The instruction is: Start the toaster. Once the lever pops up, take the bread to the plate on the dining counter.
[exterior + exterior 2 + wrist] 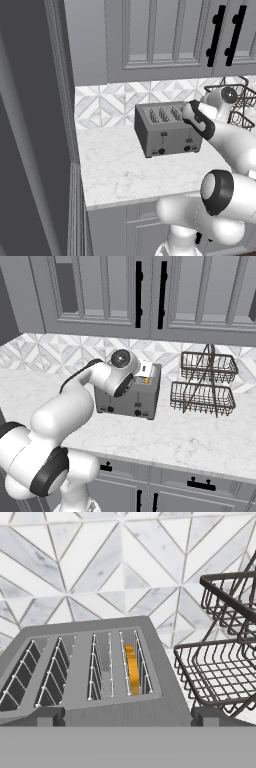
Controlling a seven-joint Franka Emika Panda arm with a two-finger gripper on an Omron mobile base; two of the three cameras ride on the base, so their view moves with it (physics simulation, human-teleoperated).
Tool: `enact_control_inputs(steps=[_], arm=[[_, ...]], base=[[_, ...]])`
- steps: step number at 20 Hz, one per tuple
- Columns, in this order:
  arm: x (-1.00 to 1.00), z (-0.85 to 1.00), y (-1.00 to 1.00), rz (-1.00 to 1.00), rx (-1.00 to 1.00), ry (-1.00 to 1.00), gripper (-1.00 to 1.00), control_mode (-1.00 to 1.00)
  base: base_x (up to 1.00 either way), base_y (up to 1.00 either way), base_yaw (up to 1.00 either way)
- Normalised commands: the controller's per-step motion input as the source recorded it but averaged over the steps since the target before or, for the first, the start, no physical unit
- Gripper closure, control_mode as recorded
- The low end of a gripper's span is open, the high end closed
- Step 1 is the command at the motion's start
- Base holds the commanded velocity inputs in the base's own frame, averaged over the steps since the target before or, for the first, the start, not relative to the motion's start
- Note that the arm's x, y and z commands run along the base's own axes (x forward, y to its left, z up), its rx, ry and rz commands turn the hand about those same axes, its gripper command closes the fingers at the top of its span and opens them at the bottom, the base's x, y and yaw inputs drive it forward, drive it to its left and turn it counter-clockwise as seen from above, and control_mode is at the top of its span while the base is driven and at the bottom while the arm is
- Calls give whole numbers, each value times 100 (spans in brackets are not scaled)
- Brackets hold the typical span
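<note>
So in the left base view the toaster [167,128] sits on the marble surface [120,170] with its back close to the patterned tile wall [107,105]. Loads of bare marble lies in front of it and off to its left, up to the tall dark panel [30,130]. The front edge of the surface runs just ahead of the robot's shoulder. The white arm reaches over the toaster's right end, and the wire basket rack [232,102] stands just beyond that.

From the right base view, the arm's wrist covers the toaster's [131,396] top left. A bit of orange bread [146,380] peeks out of the top near the right end. A clear strip of marble separates the toaster from the two-tier rack [204,385], and upper cabinets [150,296] hang overhead.

Hand view looks down on the slots: the bread [132,669] stands in the rightmost one, sunk down inside. The rack [220,662] is just beside the toaster's [95,672] right edge. Going by the pictures I can't make out the fingers themselves; they're spread wide, holding nothing.
</note>
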Motion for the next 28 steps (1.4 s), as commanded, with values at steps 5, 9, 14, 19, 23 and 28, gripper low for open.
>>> enact_control_inputs(steps=[5, 9, 14, 19, 23, 28], arm=[[0, 0, 0, 0, 0, 0, -100, -100], [0, 0, 0, 0, 0, 0, -100, -100], [0, 0, 0, 0, 0, 0, -100, -100], [0, 0, 0, 0, 0, 0, -100, -100], [0, 0, 0, 0, 0, 0, -100, -100], [0, 0, 0, 0, 0, 0, -100, -100]], base=[[0, 0, 0], [0, 0, 0], [0, 0, 0], [0, 0, 0], [0, 0, 0], [0, 0, 0]])
